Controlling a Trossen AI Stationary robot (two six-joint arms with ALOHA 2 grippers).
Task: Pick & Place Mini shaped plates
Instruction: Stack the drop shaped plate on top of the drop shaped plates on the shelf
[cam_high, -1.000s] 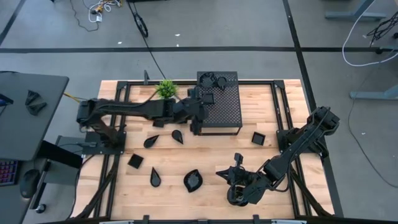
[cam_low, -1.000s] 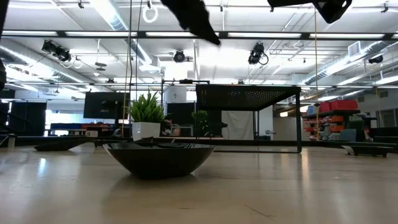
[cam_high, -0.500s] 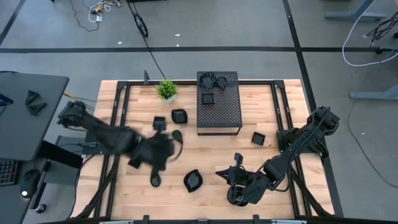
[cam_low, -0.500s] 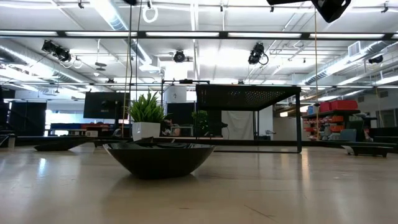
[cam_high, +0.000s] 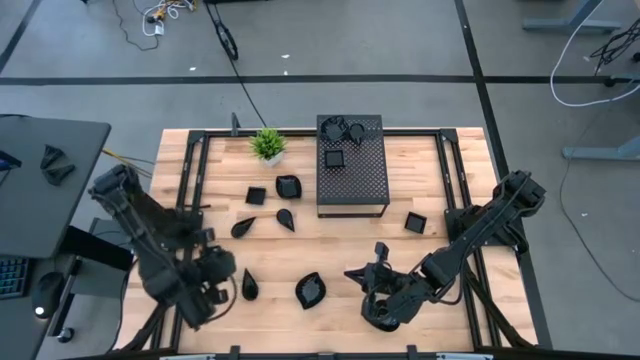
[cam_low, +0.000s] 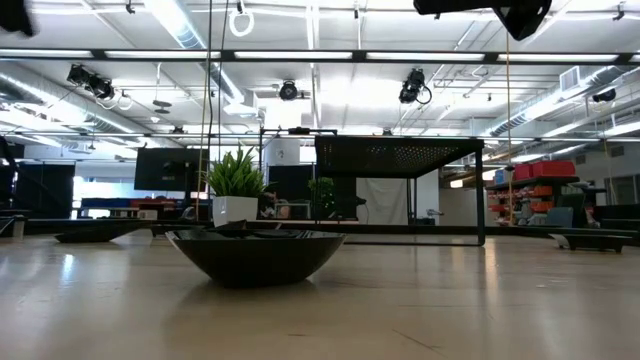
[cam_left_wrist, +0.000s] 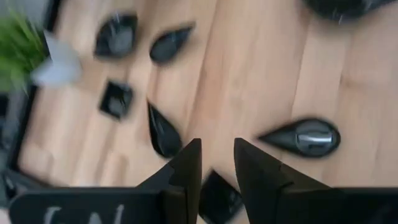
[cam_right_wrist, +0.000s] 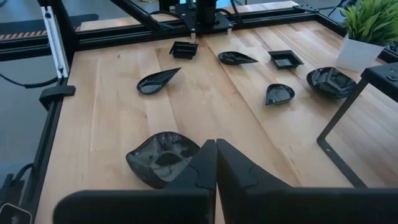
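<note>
from above, the left gripper (cam_high: 205, 290) hovers high at the near left corner of the table (cam_high: 440, 250), directly over a square plate that it mostly hides, with a teardrop plate (cam_high: 249, 287) just beside it toward the middle. it looks placed to take one of these near pieces. the right gripper (cam_high: 375, 295) waits near the front edge, with the leaf plate (cam_high: 310, 290) just to its left. the perforated box (cam_high: 352, 170) stands well beyond both, carrying a few plates on its top, so it is likely the drop place. loose plates lie between the left gripper and the box; open wood lies right of the box, apart from a lone square plate (cam_high: 415, 222).

at table level, the leaf plate (cam_low: 255, 253) fills the foreground, the potted plant (cam_low: 238, 188) and the box (cam_low: 400, 155) behind it. the arms show only as dark parts at the top edge.

in the left wrist view, the left gripper (cam_left_wrist: 217, 165) has its fingers a narrow gap apart, holding nothing. a square plate (cam_left_wrist: 219, 198) lies right under the tips, a teardrop plate (cam_left_wrist: 163, 129) beside one finger, another teardrop (cam_left_wrist: 305, 135) beside the other. the metal frame edge is close, so room is tight on that side.

in the right wrist view, the right gripper (cam_right_wrist: 216, 152) is closed and empty, the leaf plate (cam_right_wrist: 163, 155) just beside its tips and clear wood ahead.
</note>
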